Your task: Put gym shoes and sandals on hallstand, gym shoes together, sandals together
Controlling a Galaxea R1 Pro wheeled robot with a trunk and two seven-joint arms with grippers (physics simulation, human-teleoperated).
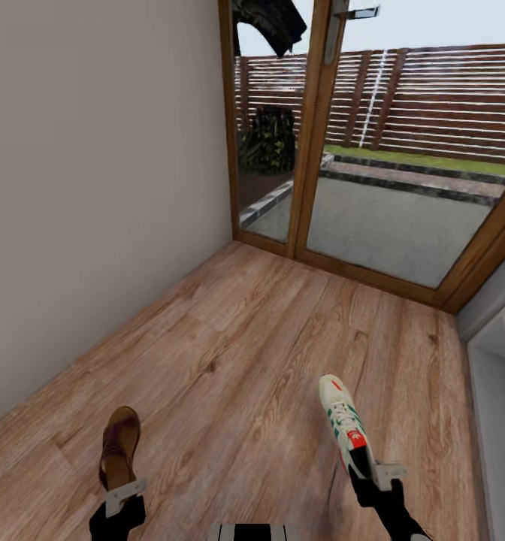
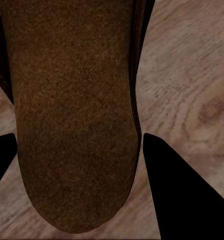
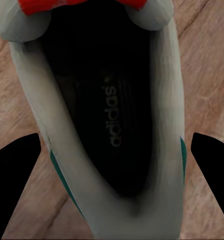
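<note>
My left gripper is shut on the heel end of a brown sandal, which points forward over the corridor floor. In the left wrist view the sandal's sole sits between the black fingers, with wood planks beyond it. My right gripper is shut on the heel of a cream-white gym shoe with green stripes and a red tongue patch. The right wrist view looks into the gym shoe's dark opening between both fingers. The other sandal and gym shoe are out of view.
A plain wall runs along the left. Ahead stands a wood-framed glass door with a patio and fence behind it. The edge of a pale grey-white furniture unit shows at the far right.
</note>
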